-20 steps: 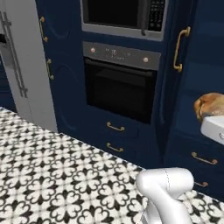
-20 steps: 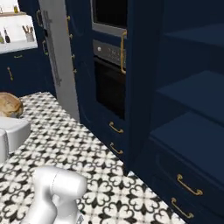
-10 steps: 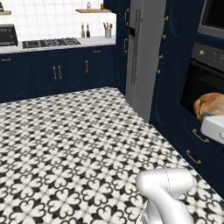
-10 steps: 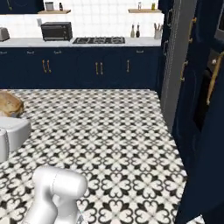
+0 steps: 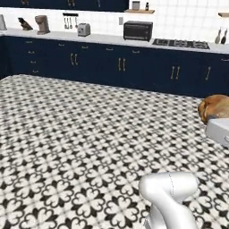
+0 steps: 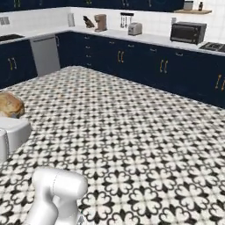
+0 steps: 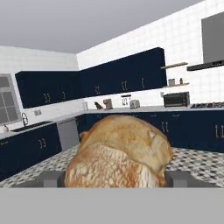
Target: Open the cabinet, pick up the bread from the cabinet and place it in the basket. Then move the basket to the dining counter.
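Swinging round with the base, both base views have left the tall oven wall and now face patterned floor [image 5: 80, 147] and a long run of low navy cabinets [image 5: 112, 67] under a white tabletop [image 5: 103, 39]. On it stand a black microwave [image 5: 138, 30], a toaster [image 5: 83, 29] and a coffee maker [image 5: 43, 24]; no writing is legible. The bread [image 7: 120, 153] sits clamped between the hand's [image 7: 117, 178] two widely spread fingers [image 7: 50, 178], filling the space between them.
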